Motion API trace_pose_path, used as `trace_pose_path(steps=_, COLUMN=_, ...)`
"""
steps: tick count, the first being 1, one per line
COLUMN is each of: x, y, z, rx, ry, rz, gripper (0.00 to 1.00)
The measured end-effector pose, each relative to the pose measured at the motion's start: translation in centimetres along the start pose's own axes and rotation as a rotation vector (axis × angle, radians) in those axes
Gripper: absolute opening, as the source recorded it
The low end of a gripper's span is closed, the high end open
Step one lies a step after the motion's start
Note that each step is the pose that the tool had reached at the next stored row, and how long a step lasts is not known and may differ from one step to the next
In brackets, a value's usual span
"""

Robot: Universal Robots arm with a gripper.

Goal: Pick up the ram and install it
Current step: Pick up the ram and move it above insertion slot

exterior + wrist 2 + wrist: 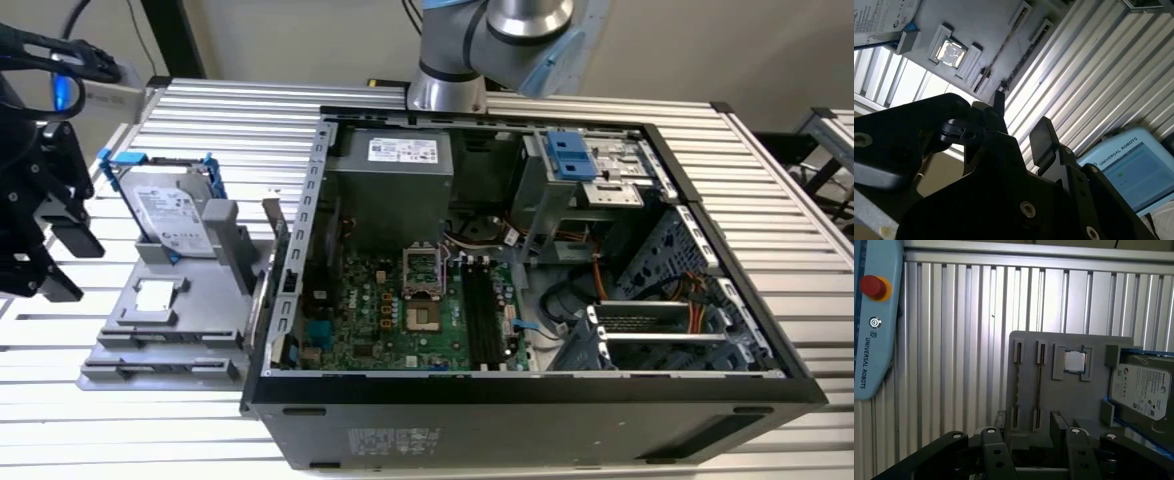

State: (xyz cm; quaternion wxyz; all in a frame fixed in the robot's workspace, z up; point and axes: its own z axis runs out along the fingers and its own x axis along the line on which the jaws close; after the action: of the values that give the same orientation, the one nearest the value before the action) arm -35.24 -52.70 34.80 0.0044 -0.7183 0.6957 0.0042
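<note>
Hangs with pincer (1029, 417) spread and empty above the ram (1039, 385), which stands on edge in a slot of the grey holder (1094, 405) on the bench (954, 340). Looks like the pick-up stage, nothing gripped yet; calls for a grip squared to the thin board. Points wrist downward, at the exterior view's left of the open computer case (534, 430).

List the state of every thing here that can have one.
gripper, open, holding nothing.
ram, on edge in a slot of the gray holder, not picked up.
hard drive, upright on the gray holder.
computer case, lying on its side, side panel off.
memory slots, look empty.
</note>
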Motion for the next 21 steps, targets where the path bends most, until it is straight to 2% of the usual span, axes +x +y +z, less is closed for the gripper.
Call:
trace_pose_path(steps=12, x=0.05, y=-0.80, z=2.19, rx=0.0003, ry=-0.0001, rz=0.013, gripper=1.00)
trace_pose_path(steps=21, x=0.07, y=-0.87, z=3.82, rx=0.0003, ry=0.0000, rz=0.023, gripper=1.00)
